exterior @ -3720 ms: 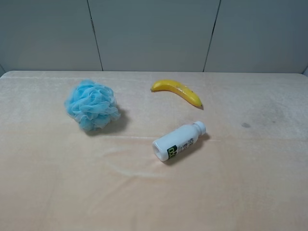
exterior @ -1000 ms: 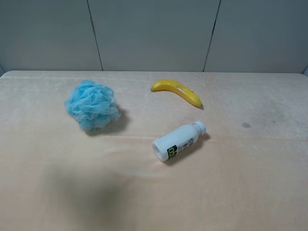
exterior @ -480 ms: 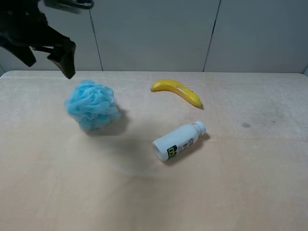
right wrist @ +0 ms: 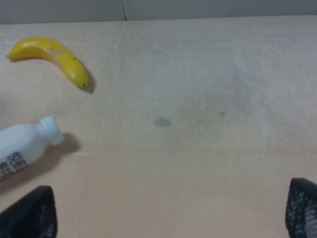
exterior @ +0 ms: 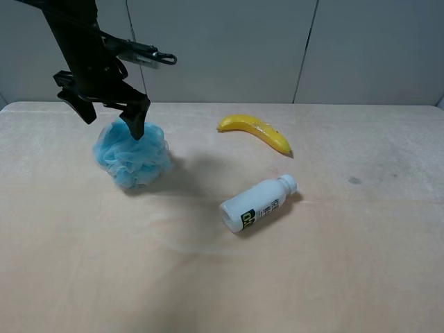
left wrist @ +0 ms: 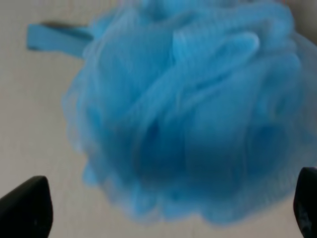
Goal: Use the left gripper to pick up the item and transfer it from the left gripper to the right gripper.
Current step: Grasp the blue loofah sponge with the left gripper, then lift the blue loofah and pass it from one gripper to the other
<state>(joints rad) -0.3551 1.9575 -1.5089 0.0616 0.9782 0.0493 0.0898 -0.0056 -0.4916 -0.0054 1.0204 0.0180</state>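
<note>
The item, a fluffy light-blue mesh pouf (exterior: 133, 156), lies at the back left of the beige table (exterior: 208, 277). My left gripper (exterior: 111, 119) hangs just above it, open, one finger behind the pouf's left side and one over its top. In the left wrist view the pouf (left wrist: 193, 114) fills the frame between the spread fingertips (left wrist: 25, 208), with its blue strap (left wrist: 54, 39) lying beside it. My right gripper (right wrist: 163, 213) is open and empty over bare table. It is out of the exterior high view.
A yellow banana (exterior: 255, 132) lies at the back centre and a white bottle (exterior: 258, 204) lies on its side in the middle. Both show in the right wrist view, banana (right wrist: 49, 52) and bottle (right wrist: 25, 146). A small dark stain (exterior: 354, 181) marks the right side.
The left arm has come into view from the upper left and moved right and down, until its open gripper hangs over the pouf. The objects have not moved.
</note>
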